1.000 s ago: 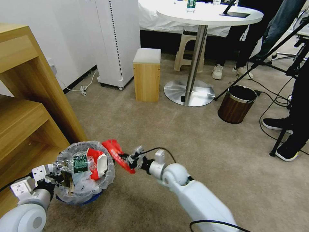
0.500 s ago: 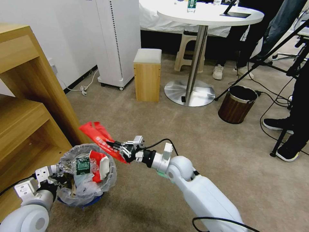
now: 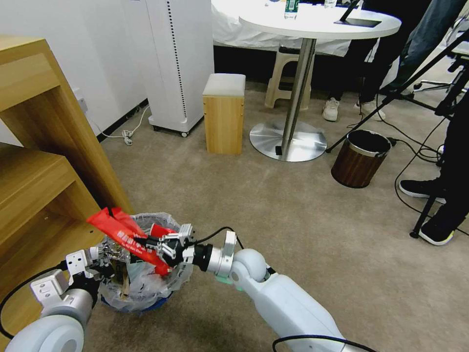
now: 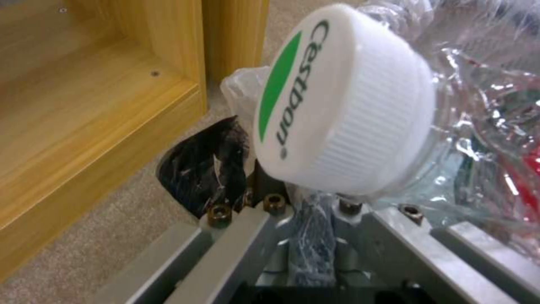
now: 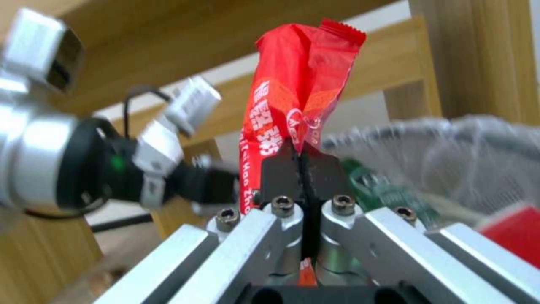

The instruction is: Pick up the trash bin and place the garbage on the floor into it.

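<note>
Carpet [image 3: 293, 220]; right gripper [image 3: 155, 244] pinching wrapper [image 3: 122, 232] over bin [image 3: 146, 286].

Wrapper [image 5: 292, 97] pinched in my right gripper [image 5: 303, 162] is bright red with white lettering. Bin [image 3: 146, 288] has a crinkly clear liner over blue. Bottle cap [image 4: 343, 101] is white, green logo. Carpet [image 3: 293, 210] is beige.

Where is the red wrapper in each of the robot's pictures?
Head view: the red wrapper sticks out over the trash bin, pinched by the right end effector.
Left wrist view: a blurred red patch at the edge behind the liner; cannot tell if it is the wrapper.
Right wrist view: the red wrapper stands up from the shut jaws.
Shared landmark: the trash bin's crinkled liner.
</note>
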{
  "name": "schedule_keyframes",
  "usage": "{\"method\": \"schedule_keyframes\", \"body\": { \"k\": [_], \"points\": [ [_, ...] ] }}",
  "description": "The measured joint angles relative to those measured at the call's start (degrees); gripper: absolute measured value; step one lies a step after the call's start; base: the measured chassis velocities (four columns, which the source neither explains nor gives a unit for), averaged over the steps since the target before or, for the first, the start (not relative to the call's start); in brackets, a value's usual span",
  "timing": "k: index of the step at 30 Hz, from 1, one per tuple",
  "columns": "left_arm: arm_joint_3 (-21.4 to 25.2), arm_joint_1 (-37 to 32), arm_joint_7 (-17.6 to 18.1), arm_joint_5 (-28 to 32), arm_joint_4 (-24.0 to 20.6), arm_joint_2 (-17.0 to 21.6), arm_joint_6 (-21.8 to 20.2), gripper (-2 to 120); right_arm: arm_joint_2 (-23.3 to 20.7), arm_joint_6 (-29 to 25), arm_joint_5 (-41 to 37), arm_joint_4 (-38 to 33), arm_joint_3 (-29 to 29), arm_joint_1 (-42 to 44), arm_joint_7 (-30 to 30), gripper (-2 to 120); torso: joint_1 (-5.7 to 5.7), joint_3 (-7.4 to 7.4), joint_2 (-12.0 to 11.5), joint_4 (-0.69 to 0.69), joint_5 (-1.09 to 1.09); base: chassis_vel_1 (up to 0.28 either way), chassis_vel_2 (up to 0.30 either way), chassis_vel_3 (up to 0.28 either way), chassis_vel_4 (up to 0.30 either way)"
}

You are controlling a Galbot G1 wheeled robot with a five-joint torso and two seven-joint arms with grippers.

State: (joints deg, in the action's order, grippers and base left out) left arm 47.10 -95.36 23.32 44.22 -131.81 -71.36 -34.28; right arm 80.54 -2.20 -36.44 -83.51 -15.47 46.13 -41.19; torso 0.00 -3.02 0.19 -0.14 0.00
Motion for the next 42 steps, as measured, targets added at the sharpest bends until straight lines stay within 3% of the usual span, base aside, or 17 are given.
{"method": "schedule_keyframes", "body": {
  "k": [6,10,19,30,35,42],
  "points": [
    [0.0,-0.3,0.6,0.8,-0.3,0.4,-0.6,1,-0.5,0.0,1.2,0.5,0.7,0.2,0.4,7,0.00,0.00,0.0,0.01,0.00,0.000,0.000,0.000,0.000],
    [0.0,-0.6,1.4,2.2,0.0,2.1,-1.4,1,-1.7,-0.4,1.1,-1.3,1.2,0.3,0.3,27,0.00,0.00,0.0,0.00,0.00,0.000,0.000,0.000,0.000],
    [0.4,-0.5,3.4,7.4,0.5,4.5,-2.7,1,-3.5,-5.4,-0.8,-3.9,2.7,0.1,-0.2,55,0.00,0.00,0.0,0.00,0.00,0.000,0.000,0.000,0.000],
    [-0.9,0.7,7.1,16.7,6.8,7.8,-4.6,1,-3.6,-8.8,-9.5,-7.8,10.6,-1.1,-0.2,97,0.00,0.00,0.0,0.01,0.00,0.000,0.000,0.000,0.000],
    [-1.1,2.5,7.9,21.7,9.6,8.0,-4.9,1,-3.8,-9.3,-10.4,-9.0,14.3,-0.7,-0.3,100,0.00,-0.01,0.0,0.00,0.00,0.000,0.000,0.000,0.000],
    [-1.6,4.1,7.0,23.1,12.9,6.4,-4.8,1,-4.4,-10.0,-10.2,-9.2,16.0,0.8,-0.4,100,0.00,-0.01,0.0,0.01,0.00,0.000,0.000,0.000,0.000]
  ]
}}
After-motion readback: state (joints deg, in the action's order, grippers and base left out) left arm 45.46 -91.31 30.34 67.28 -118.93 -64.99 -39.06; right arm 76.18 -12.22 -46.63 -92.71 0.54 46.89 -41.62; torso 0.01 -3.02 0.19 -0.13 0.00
